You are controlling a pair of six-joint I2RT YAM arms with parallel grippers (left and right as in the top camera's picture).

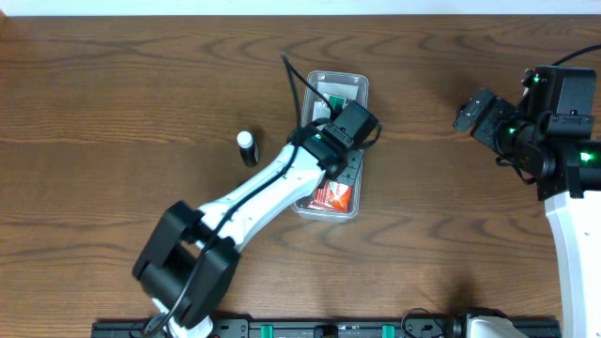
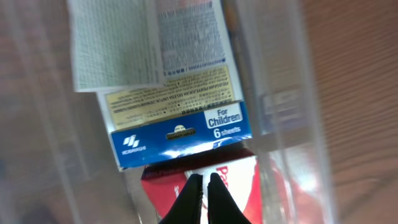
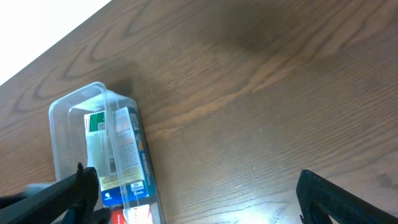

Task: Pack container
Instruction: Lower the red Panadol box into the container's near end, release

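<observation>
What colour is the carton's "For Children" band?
Blue band, white lettering; left wrist view shows it best.

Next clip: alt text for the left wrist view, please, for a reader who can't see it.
The left gripper, fingertips together, hangs over a red-and-white box inside the clear container. Higher in the frame lie a blue carton marked "For Children" and another printed pack.

In the left wrist view, the blue carton [image 2: 180, 137] lying in the clear container [image 2: 280, 99] bears a white patch at its right end reading "For Children" above "6 sheets". The white logo at its left end, the fine print on its yellow and white panels, and the lettering on the red-and-white box [image 2: 163, 182] beside it are too blurred to read.
</observation>
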